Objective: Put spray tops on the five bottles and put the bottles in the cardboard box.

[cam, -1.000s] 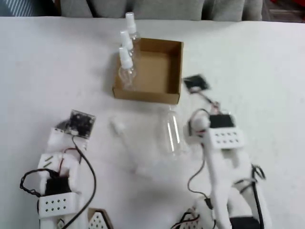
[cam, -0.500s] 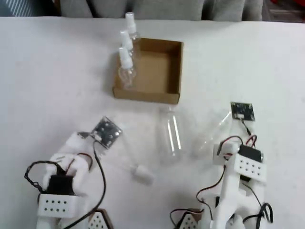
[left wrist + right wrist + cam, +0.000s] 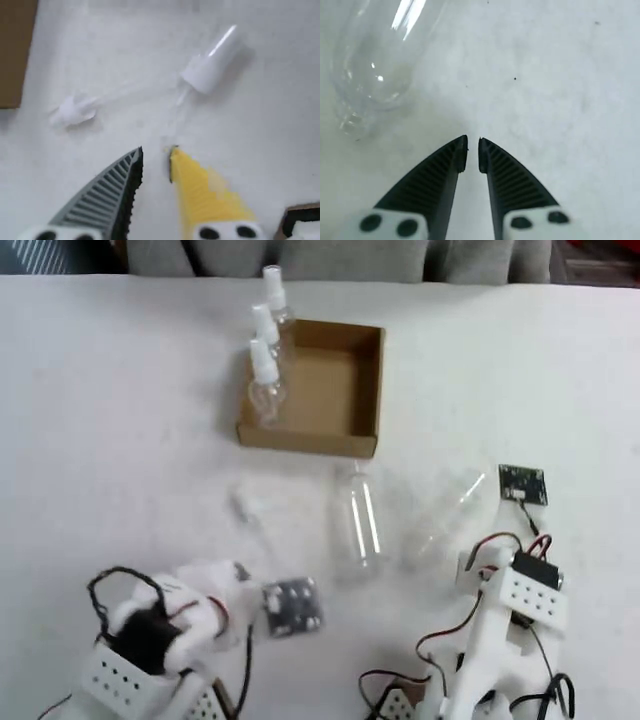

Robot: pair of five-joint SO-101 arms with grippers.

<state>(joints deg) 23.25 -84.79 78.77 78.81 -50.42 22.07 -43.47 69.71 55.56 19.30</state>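
Bottles of clear plastic with white spray tops (image 3: 264, 360), three of them, stand upright in a row along the left wall of the brown open cardboard box (image 3: 335, 390), at the far middle of the white table (image 3: 120, 390). Whether they stand inside that wall or just outside it, I cannot tell.

On the table in front of the box lie two more clear plastic bottles that have no tops. The first open bottle (image 3: 360, 528) lies near the front wall of the box, with its neck toward the box. The second open bottle (image 3: 440, 515) lies to the right of it, slanted and apart from it.

The left arm (image 3: 150, 640) is low over the near left part of the table. In the left wrist view, the left gripper (image 3: 156, 155) has one grey and one yellow finger. A narrow gap is between the tips and nothing is grasped. Just ahead of it lies a loose white spray top with a thin clear tube (image 3: 212, 62); the tube's end comes close to the yellow fingertip. A second, smaller white spray top (image 3: 72, 111) lies on the table farther off, near a corner of the box.

The right arm (image 3: 505, 610) is at the near right. The right gripper (image 3: 472, 150) is empty, its two fingers almost closed together. It points down at bare table, with the second open bottle near it but not touching.
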